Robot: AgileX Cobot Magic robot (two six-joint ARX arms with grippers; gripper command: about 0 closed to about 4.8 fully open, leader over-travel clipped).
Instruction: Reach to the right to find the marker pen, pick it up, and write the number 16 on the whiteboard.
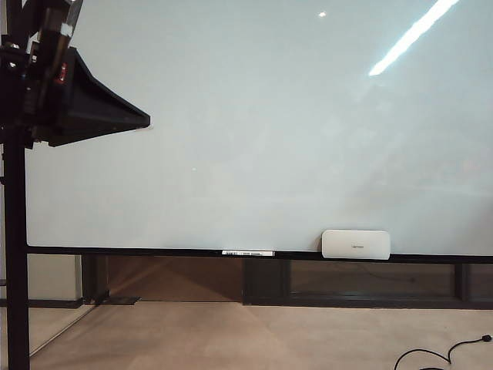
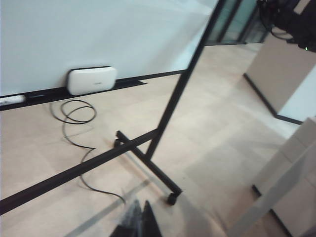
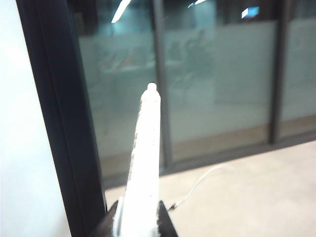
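Marker pen [image 3: 144,163] between right gripper [image 3: 136,219] fingers, beside whiteboard [image 3: 22,148] frame.

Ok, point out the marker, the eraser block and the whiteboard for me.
marker [image 3: 144,163]: right wrist view, mid barrel, above the right gripper [image 3: 136,219].
eraser block [image 1: 356,243]: exterior view, front face, on the ledge.
whiteboard [image 1: 262,139]: exterior view, bare white surface.

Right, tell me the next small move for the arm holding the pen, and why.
Probably swing the right gripper, shut on the white marker pen, back toward the large glossy white whiteboard. The pen tip points past the board's black frame at glass partitions, and no strokes show on the board yet.
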